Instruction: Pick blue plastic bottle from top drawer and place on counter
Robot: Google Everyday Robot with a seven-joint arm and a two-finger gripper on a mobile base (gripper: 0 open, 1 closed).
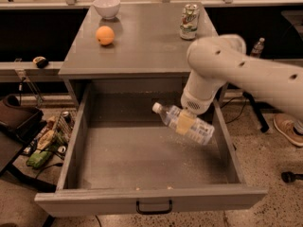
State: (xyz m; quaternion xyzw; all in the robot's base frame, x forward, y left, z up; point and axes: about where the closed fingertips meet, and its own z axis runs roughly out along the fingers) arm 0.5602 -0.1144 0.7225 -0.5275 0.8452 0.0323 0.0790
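Note:
The blue plastic bottle [184, 123], clear with a white cap and pale label, hangs on its side in the air above the open top drawer [142, 160], cap pointing left. My gripper [185, 122] is shut on the bottle's middle, below the white arm's wrist [199, 98]. The bottle is lifted off the drawer floor, near the drawer's right side. The grey counter [142, 46] lies behind and above the drawer. The drawer's front carries a small black handle [154, 206].
On the counter stand a white bowl [106, 6], an orange [105, 35] and a green-and-white soda can [189, 21]. A small clear bottle [257, 47] stands far right. A bag and clutter [42, 141] lie on the floor at left. A shoe [289, 127] is at right.

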